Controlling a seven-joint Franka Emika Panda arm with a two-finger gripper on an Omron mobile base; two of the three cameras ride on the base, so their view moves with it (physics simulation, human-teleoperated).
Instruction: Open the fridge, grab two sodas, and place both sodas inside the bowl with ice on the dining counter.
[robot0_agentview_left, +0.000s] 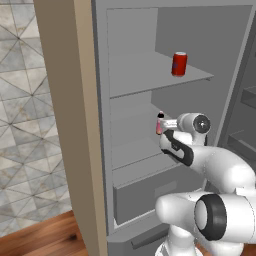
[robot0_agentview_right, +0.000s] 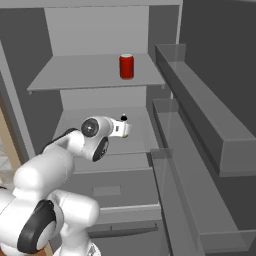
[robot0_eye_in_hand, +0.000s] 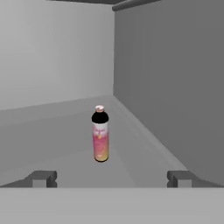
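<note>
Sodas sit on two grey shelves of the open fridge (robot0_agentview_left: 150, 30). On the middle shelf stands a slim pink bottle (robot0_eye_in_hand: 100, 134) with a black neck, upright, long axis vertical, cap pointing up. Higher and further right, the short red can (robot0_agentview_left: 179, 64) stands upright too, silver top up. Fingers (robot0_eye_in_hand: 111, 178) spread wide, empty, short of the bottle.

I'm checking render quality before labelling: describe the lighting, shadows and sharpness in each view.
Left base view: flat, even light, no glare; the red can reads clearly, the pink bottle is small and soft-edged. Right base view: dimmer grey interior of the fridge, faint shading under the shelves, no hard shadows. Hand view: the bottle is sharp enough, its label print blurred; only a weak shadow at its base, ahead of the open claw.
</note>
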